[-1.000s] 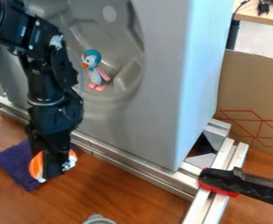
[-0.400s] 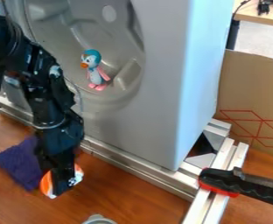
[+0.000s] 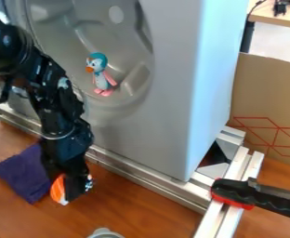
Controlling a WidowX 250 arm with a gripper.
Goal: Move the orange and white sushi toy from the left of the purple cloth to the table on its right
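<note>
Arm [image 3: 57, 100] slants down from the upper left as we look, its gripper [image 3: 72, 189] hanging steeply over the wooden bench [image 3: 144, 211]. We see its fingers clamped on an orange-and-white object [image 3: 58, 189] beside the purple cloth [image 3: 23, 175], while the penguin toy [image 3: 101, 78] stands upright in the grey housing's [image 3: 166, 97] hollow.

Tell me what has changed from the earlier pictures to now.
The gripper has moved right and slightly nearer the camera, carrying the orange-and-white toy with it, from over the purple cloth to beside its right edge in the view. The cloth, the penguin and the clamp stayed put.
</note>
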